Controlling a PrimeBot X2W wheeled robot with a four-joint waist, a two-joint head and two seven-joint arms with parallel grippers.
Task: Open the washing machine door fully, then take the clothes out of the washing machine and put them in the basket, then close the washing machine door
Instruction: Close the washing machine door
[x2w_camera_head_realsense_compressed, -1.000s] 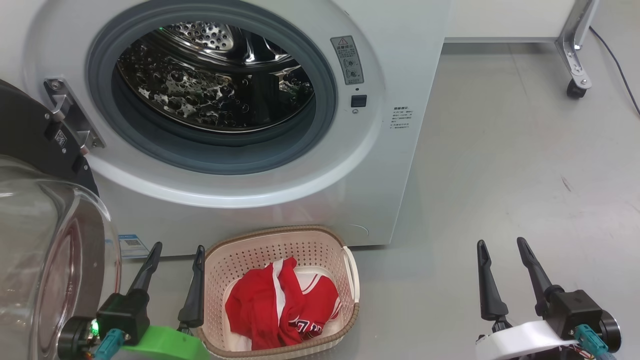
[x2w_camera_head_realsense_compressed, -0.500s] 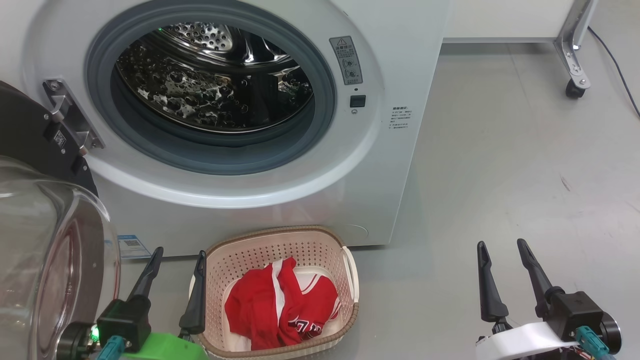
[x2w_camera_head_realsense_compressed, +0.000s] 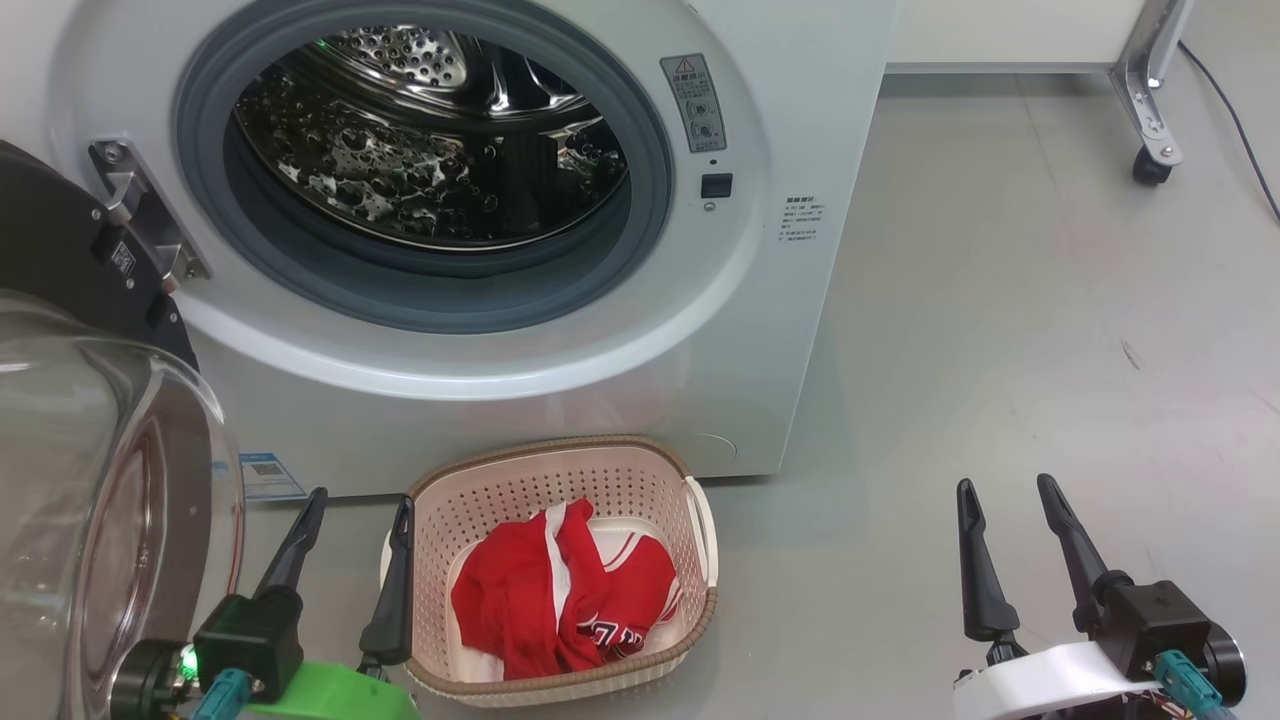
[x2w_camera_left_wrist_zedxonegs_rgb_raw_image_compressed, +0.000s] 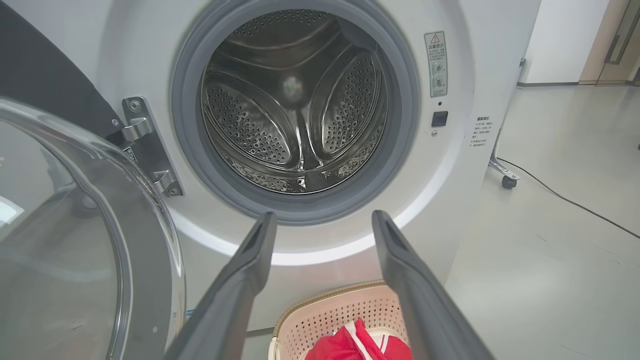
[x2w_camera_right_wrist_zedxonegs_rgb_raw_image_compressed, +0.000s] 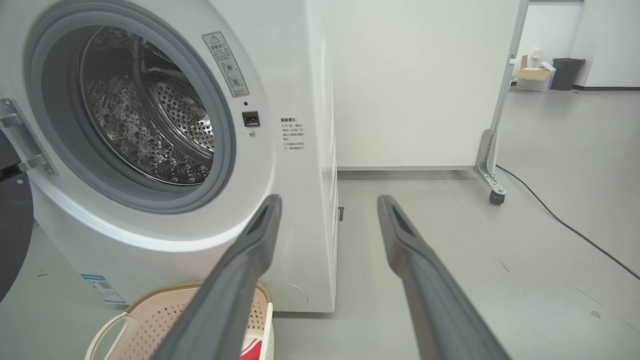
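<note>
The white washing machine (x2w_camera_head_realsense_compressed: 780, 120) (x2w_camera_left_wrist_zedxonegs_rgb_raw_image_compressed: 460, 210) (x2w_camera_right_wrist_zedxonegs_rgb_raw_image_compressed: 300, 200) stands with its steel drum (x2w_camera_head_realsense_compressed: 430, 140) (x2w_camera_left_wrist_zedxonegs_rgb_raw_image_compressed: 295, 105) bare. Its black door (x2w_camera_head_realsense_compressed: 60, 260) hangs swung out at the left, the glass bowl window (x2w_camera_head_realsense_compressed: 90, 500) (x2w_camera_left_wrist_zedxonegs_rgb_raw_image_compressed: 65, 240) bulging toward me. On the floor before the washer sits the cream basket (x2w_camera_head_realsense_compressed: 560, 470) (x2w_camera_left_wrist_zedxonegs_rgb_raw_image_compressed: 330, 315) (x2w_camera_right_wrist_zedxonegs_rgb_raw_image_compressed: 150, 310), holding the red jersey clothes (x2w_camera_head_realsense_compressed: 560, 590) (x2w_camera_left_wrist_zedxonegs_rgb_raw_image_compressed: 360, 345). My left gripper (x2w_camera_head_realsense_compressed: 360, 505) (x2w_camera_left_wrist_zedxonegs_rgb_raw_image_compressed: 322, 220) is open, just left of the basket beside the door glass. Well to the right of the basket, my right gripper (x2w_camera_head_realsense_compressed: 1005, 488) (x2w_camera_right_wrist_zedxonegs_rgb_raw_image_compressed: 327, 202) is open over bare floor.
A white panel on a metal leg with a caster wheel (x2w_camera_head_realsense_compressed: 1150, 165) (x2w_camera_right_wrist_zedxonegs_rgb_raw_image_compressed: 495, 197) stands behind the washer at the right, and a black cable (x2w_camera_head_realsense_compressed: 1235, 120) (x2w_camera_right_wrist_zedxonegs_rgb_raw_image_compressed: 565, 225) runs across the grey floor there. A bin and a box (x2w_camera_right_wrist_zedxonegs_rgb_raw_image_compressed: 545, 75) sit far off.
The head view has tilted slightly, so washer and basket sit a little higher in the picture. Both grippers stay open in about the same places.
</note>
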